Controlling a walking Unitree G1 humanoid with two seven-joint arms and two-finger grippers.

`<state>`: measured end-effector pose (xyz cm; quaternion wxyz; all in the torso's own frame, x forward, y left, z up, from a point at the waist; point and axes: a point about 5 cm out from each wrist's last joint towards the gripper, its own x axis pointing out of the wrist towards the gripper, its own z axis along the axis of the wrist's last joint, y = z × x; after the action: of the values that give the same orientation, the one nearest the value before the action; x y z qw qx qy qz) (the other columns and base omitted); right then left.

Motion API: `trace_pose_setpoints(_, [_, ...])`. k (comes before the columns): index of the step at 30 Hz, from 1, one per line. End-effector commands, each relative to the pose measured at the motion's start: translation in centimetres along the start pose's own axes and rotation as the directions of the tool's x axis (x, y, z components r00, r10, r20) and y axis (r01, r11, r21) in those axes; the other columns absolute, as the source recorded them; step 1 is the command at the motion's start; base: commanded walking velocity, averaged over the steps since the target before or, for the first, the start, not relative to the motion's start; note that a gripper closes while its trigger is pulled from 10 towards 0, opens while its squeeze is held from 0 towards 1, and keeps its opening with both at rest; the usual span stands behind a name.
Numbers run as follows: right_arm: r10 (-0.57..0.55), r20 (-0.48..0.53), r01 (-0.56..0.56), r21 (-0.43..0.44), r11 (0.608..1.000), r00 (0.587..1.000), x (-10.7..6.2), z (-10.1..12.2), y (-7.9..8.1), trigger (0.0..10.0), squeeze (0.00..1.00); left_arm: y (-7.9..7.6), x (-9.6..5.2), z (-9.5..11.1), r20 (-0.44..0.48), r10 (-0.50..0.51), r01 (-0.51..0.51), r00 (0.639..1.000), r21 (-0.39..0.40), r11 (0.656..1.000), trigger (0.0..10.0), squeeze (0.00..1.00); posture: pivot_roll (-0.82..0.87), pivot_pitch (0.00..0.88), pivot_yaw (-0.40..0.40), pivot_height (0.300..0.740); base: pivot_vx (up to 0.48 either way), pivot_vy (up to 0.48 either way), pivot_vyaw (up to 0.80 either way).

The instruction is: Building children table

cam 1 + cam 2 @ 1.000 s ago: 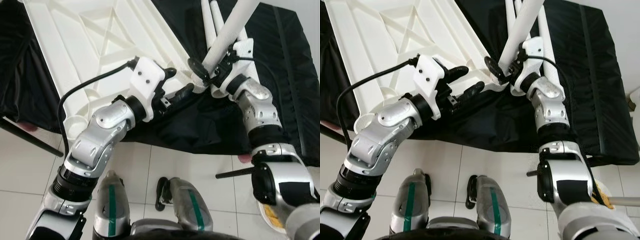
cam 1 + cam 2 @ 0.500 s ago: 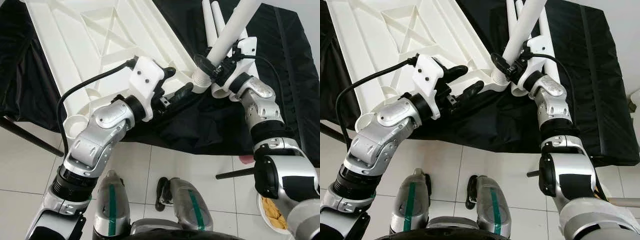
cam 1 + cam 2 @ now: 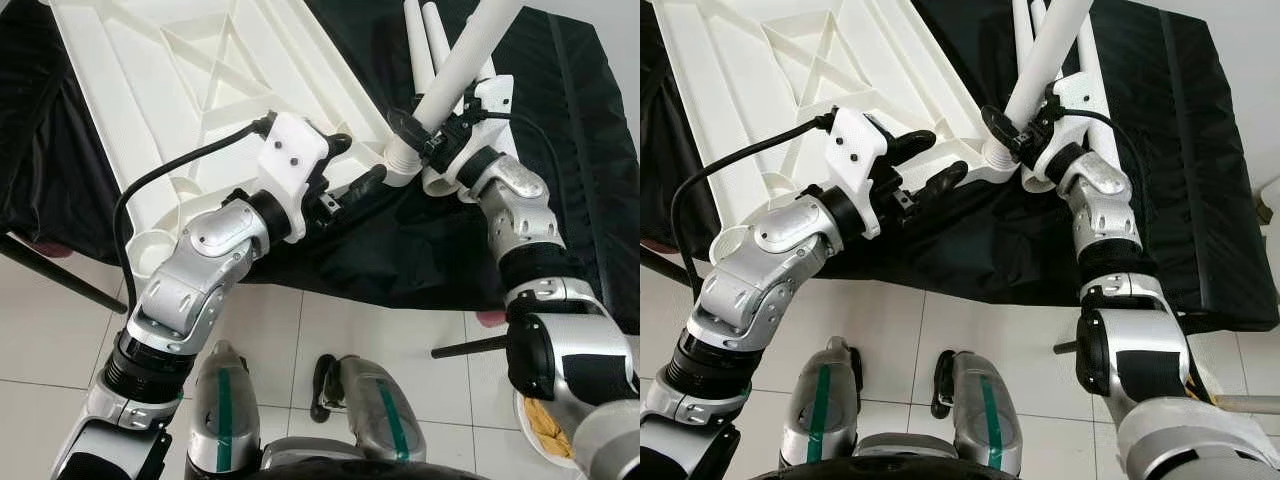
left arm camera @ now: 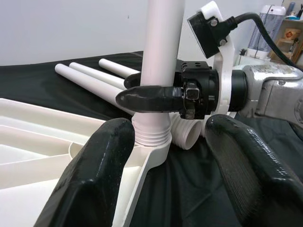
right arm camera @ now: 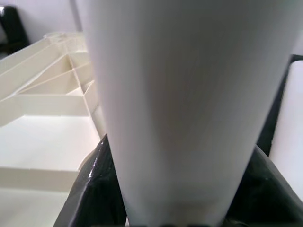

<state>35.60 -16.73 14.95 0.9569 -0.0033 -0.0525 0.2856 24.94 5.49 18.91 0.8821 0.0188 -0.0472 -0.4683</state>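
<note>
While the white tabletop lies upside down on a black cloth, ribs upward, the right gripper clamps a white leg near its lower end, fingers shut around it. The leg stands upright with its threaded end in the corner socket at the tabletop's 5 o'clock corner. The left gripper hovers at that corner's edge, at 8 o'clock from the socket, its fingers spread wide and holding nothing. Three spare legs lie side by side on the cloth at 12 o'clock from the socket, one with its open end just beside it.
</note>
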Motion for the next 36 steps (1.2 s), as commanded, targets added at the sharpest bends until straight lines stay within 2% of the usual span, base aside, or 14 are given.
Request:
trace_pose_setpoints(1, [-0.061,0.012,0.061,0.037,0.997,0.998,-0.5,-0.5,0.2,10.0,0.00,-0.1,0.1,-0.1,-0.010,-0.017,0.017,1.000,0.006,1.000,10.0,0.00,0.11,0.053,-0.102,0.740,0.000,0.000,0.00])
trace_pose_setpoints(14, [-0.249,0.038,0.246,0.064,0.967,0.968,-0.5,-0.5,0.6,10.0,0.00,-0.2,0.1,-0.1,-0.012,-0.025,0.025,1.000,0.003,1.000,10.0,0.00,0.10,0.052,-0.101,0.740,0.000,0.000,0.00])
trace_pose_setpoints(16, [-0.307,0.043,0.303,0.077,0.950,0.951,-0.4,-0.4,0.8,10.0,0.00,-0.3,0.1,-0.2,-0.012,-0.026,0.026,1.000,0.002,1.000,10.0,0.00,0.11,0.048,-0.105,0.740,0.000,0.000,0.00])
trace_pose_setpoints(17, [-0.376,0.044,0.371,0.092,0.924,0.925,-0.2,-0.4,1.1,10.0,0.00,-0.3,0.1,-0.2,-0.012,-0.027,0.027,1.000,0.002,1.000,10.0,0.00,0.11,0.045,-0.106,0.740,0.000,0.000,0.00])
trace_pose_setpoints(18, [-0.376,0.044,0.371,0.092,0.924,0.925,-0.2,-0.4,1.1,10.0,0.00,-0.3,0.1,-0.2,-0.012,-0.027,0.027,1.000,0.002,1.000,10.0,0.00,0.11,0.045,-0.106,0.740,0.000,0.000,0.00])
trace_pose_setpoints(19, [-0.433,0.044,0.427,0.101,0.899,0.900,-0.1,-0.3,1.4,10.0,0.00,-0.3,0.1,-0.2,-0.012,-0.028,0.028,1.000,0.002,1.000,10.0,0.00,0.11,0.041,-0.107,0.740,0.000,0.000,0.00])
trace_pose_setpoints(21, [-0.433,0.044,0.427,0.101,0.899,0.900,-0.1,-0.3,1.4,10.0,0.00,-0.3,0.1,-0.2,-0.012,-0.028,0.028,1.000,0.002,1.000,10.0,0.00,0.11,0.041,-0.107,0.740,0.000,0.000,0.00])
trace_pose_setpoints(22, [-0.503,0.033,0.496,0.115,0.861,0.864,-0.1,-0.4,1.7,10.0,0.00,-0.3,0.2,-0.2,-0.011,-0.028,0.028,1.000,0.002,1.000,10.0,0.00,0.11,0.041,-0.107,0.740,0.000,0.000,0.00])
trace_pose_setpoints(23, [-0.503,0.033,0.496,0.115,0.861,0.864,-0.1,-0.4,1.7,10.0,0.00,-0.3,0.2,-0.2,-0.011,-0.028,0.028,1.000,0.002,1.000,10.0,0.00,0.11,0.041,-0.107,0.740,0.000,0.000,0.00])
trace_pose_setpoints(24, [-0.563,0.020,0.556,0.123,0.822,0.826,-0.1,-0.7,2.1,10.0,0.00,-0.3,0.2,-0.2,-0.009,-0.029,0.029,1.000,0.003,1.000,10.0,0.00,0.11,0.034,-0.110,0.740,0.000,0.000,0.00])
trace_pose_setpoints(26, [-0.563,0.020,0.556,0.123,0.822,0.826,-0.1,-0.7,2.1,10.0,0.00,-0.3,0.2,-0.2,-0.009,-0.029,0.029,1.000,0.003,1.000,10.0,0.00,0.11,0.034,-0.110,0.740,0.000,0.000,0.00])
trace_pose_setpoints(27, [-0.577,0.002,0.572,0.133,0.809,0.816,0.2,-1.0,3.0,10.0,0.00,-0.3,0.3,-0.2,-0.008,-0.031,0.031,1.000,0.004,1.000,10.0,0.00,0.11,0.026,-0.110,0.740,0.000,0.000,0.00])
trace_pose_setpoints(30, [-0.578,-0.005,0.573,0.137,0.808,0.816,0.4,-1.1,3.8,10.0,0.00,-0.4,0.3,-0.2,-0.008,-0.033,0.033,0.999,0.004,0.999,10.0,0.00,0.11,0.021,-0.110,0.740,0.000,0.000,0.00])
trace_pose_setpoints(36, [-0.572,-0.009,0.567,0.137,0.812,0.820,0.4,-1.1,3.8,10.0,0.00,-0.4,0.3,-0.2,-0.008,-0.036,0.036,0.999,0.007,0.999,10.0,0.00,0.11,0.018,-0.110,0.740,0.000,0.000,0.00])
